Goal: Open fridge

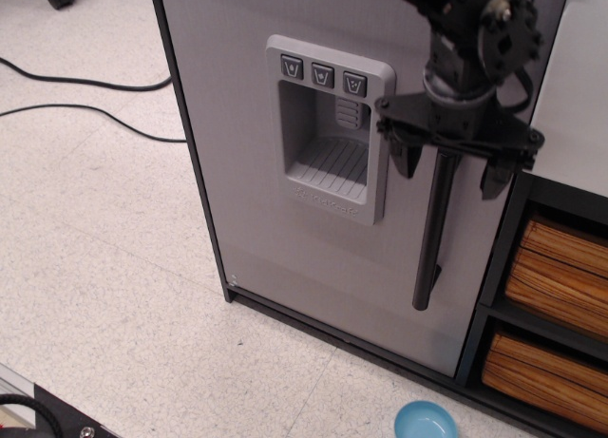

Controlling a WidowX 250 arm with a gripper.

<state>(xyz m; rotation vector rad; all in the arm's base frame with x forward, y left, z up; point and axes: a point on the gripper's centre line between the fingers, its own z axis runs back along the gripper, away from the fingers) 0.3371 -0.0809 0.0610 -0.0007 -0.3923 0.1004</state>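
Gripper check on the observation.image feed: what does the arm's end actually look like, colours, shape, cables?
The gripper is all black: a flat crossbar carrying two short, tapered fingers, with small screw heads visible on it. Above it sits a grey cylindrical wrist collar, then a bulky black housing with a round silver disc and bolts. A thin black cable loops down on the right side. No readable markings.

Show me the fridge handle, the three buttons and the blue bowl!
handle (432, 243): camera view, middle of the black bar.
buttons (323, 75): camera view, the middle button.
bowl (427, 423): camera view, inside the blue bowl.

speckled floor (114, 295), fridge (237, 124), cables (85, 96), maybe blue bowl (425, 421)
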